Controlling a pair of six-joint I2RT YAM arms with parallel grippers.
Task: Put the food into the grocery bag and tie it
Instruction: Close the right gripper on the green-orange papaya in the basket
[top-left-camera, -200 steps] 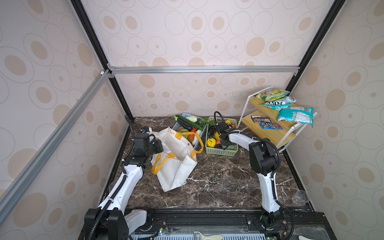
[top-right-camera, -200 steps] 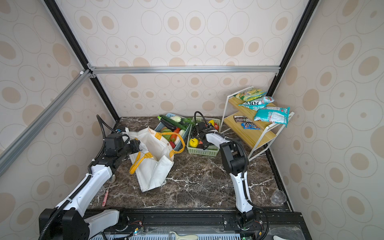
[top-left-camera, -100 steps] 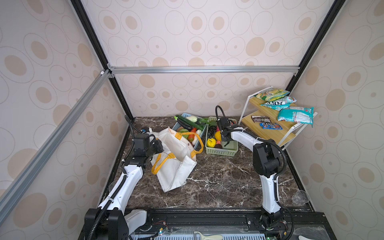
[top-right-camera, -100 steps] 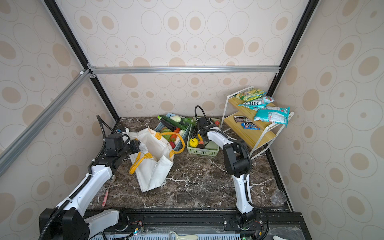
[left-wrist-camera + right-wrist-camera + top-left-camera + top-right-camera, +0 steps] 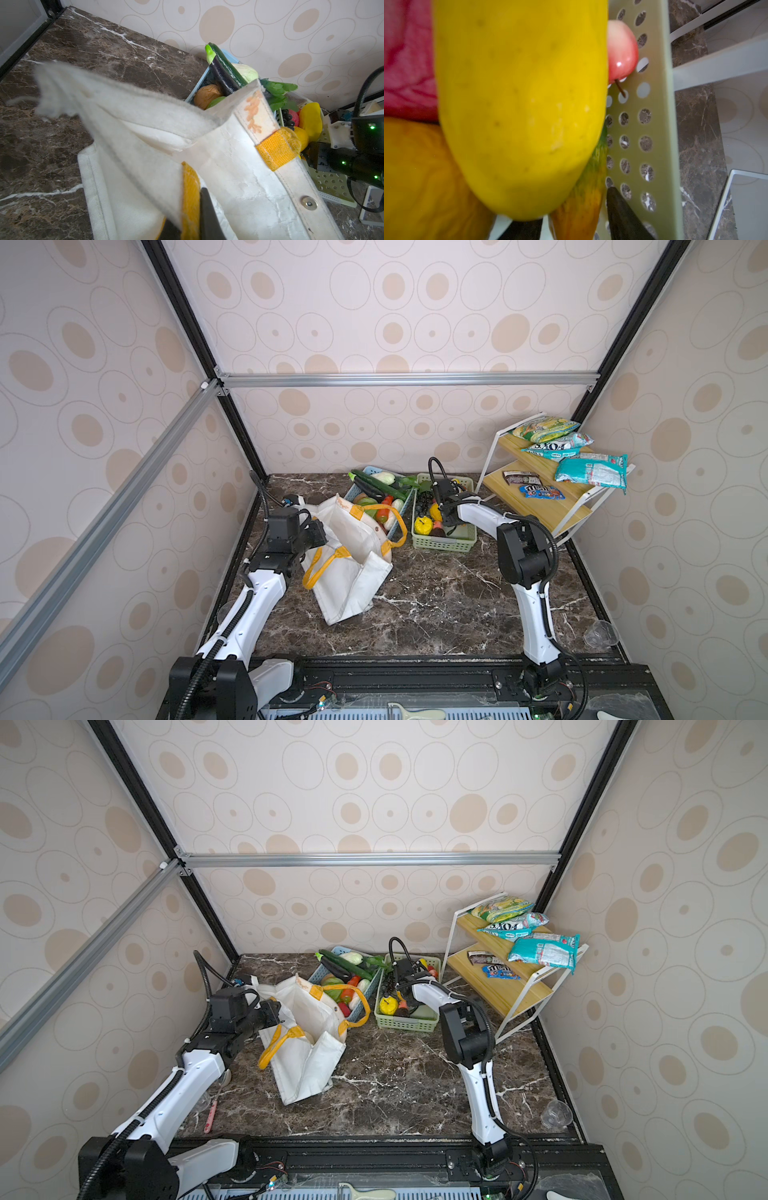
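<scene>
Left end effector (image 5: 189,218) pinching woven strap (image 5: 190,193), fabric grocery bag (image 5: 239,166)

The left gripper (image 5: 277,1015) pinches the grocery bag (image 5: 309,1065) rim.

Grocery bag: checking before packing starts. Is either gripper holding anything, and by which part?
Left gripper clamps the grocery bag by its rim at a yellow strap. Right gripper stands open among fruit in the green basket, holding nothing.

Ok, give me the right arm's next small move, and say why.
Probably lower the right gripper over the yellow fruit and close: its jaws stand apart beside it in the green basket, while the left gripper holds the grocery bag open.
</scene>
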